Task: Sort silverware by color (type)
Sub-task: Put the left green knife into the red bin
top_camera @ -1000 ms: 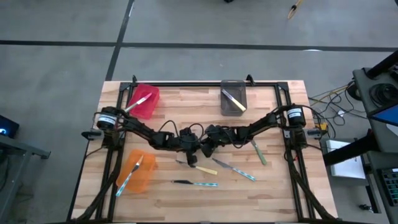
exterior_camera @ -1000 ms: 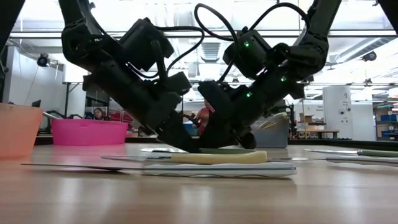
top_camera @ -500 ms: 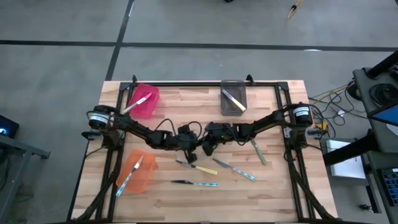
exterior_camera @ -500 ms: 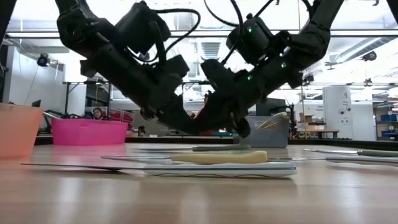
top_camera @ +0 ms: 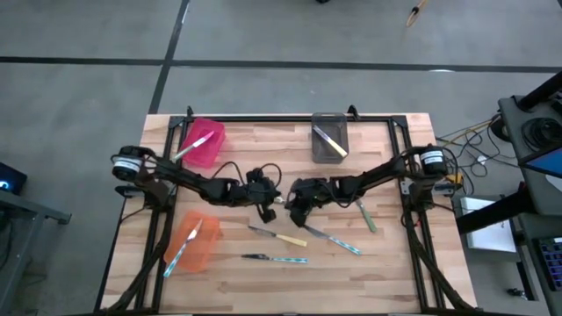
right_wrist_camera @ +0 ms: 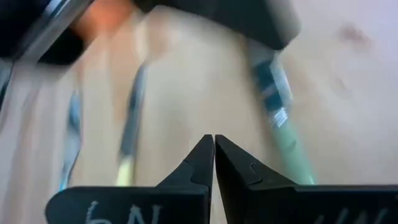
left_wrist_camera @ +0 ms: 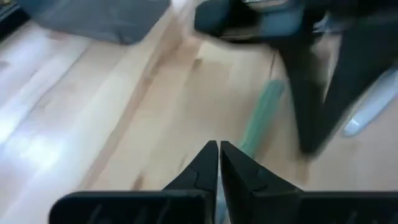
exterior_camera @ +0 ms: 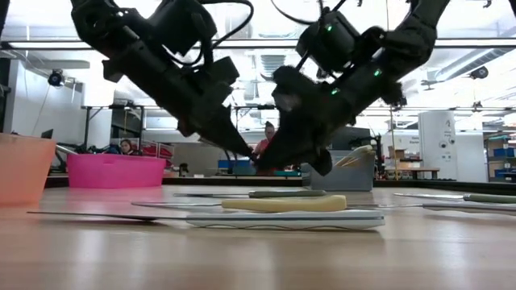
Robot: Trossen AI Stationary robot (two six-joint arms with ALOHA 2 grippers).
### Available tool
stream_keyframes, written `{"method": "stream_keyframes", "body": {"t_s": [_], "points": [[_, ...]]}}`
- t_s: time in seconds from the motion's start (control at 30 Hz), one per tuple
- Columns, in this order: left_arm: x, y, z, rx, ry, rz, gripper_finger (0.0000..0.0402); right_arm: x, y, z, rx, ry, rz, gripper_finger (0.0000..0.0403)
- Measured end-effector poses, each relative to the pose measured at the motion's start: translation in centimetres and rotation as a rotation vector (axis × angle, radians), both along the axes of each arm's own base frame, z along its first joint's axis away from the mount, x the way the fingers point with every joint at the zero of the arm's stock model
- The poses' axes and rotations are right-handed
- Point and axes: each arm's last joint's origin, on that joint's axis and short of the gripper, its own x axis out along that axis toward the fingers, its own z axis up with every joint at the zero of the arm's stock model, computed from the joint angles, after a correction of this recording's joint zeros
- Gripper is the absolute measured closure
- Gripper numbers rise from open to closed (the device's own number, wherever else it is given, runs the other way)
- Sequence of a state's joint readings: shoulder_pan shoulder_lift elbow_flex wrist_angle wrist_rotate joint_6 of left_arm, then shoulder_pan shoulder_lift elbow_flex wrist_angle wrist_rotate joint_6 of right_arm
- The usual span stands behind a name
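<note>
My left gripper (top_camera: 270,207) and my right gripper (top_camera: 292,209) hang shut, tip to tip, above the table's middle; neither holds anything. In the low view the left gripper (exterior_camera: 244,153) and right gripper (exterior_camera: 262,165) are clear of the wood. Below them a green-handled knife (exterior_camera: 286,193) lies flat on the table; it also shows ahead of the left gripper (left_wrist_camera: 217,144) as a green-handled knife (left_wrist_camera: 261,115). Nearer the front edge a yellow-handled knife (top_camera: 279,235) and two blue-handled knives (top_camera: 334,240) (top_camera: 277,258) lie flat. Another green-handled knife (top_camera: 364,215) lies to the right.
A pink bin (top_camera: 204,143) at the far left holds a knife. A grey bin (top_camera: 329,138) at the far middle holds a yellow-handled one. An orange bin (top_camera: 193,244) at the near left holds a blue-handled one. Black frame rails (top_camera: 158,237) run along the table's sides.
Both grippers have risen from the table surface beside the green-handled knife and now hang well above it, their fingers shut throughout. The green-handled knife has stayed flat on the table.
</note>
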State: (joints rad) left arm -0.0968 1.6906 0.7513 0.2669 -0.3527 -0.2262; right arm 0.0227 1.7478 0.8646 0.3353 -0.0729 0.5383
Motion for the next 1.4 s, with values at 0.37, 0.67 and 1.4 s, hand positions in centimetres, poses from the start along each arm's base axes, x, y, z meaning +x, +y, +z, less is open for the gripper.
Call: {"method": "stream_keyframes", "body": {"t_s": [0.37, 0.67, 1.4], "points": [[-1.4, 0.0, -1.6, 0.045, 0.165, -0.054, 0.0401, -0.5, 0.1, -0.3, -0.291, 0.072, 0.14, 0.0362], [-1.6, 1.8, -2.4, 0.05, 0.18, 0.011, 0.0401, -0.5, -0.2, -0.2, -0.44, 0.105, 0.129, 0.024], [-1.7, 2.1, -2.2, 0.02, 0.168, 0.027, 0.0401, -0.5, -0.4, -5.9, -0.46, 0.284, 0.167, 0.0361]]}}
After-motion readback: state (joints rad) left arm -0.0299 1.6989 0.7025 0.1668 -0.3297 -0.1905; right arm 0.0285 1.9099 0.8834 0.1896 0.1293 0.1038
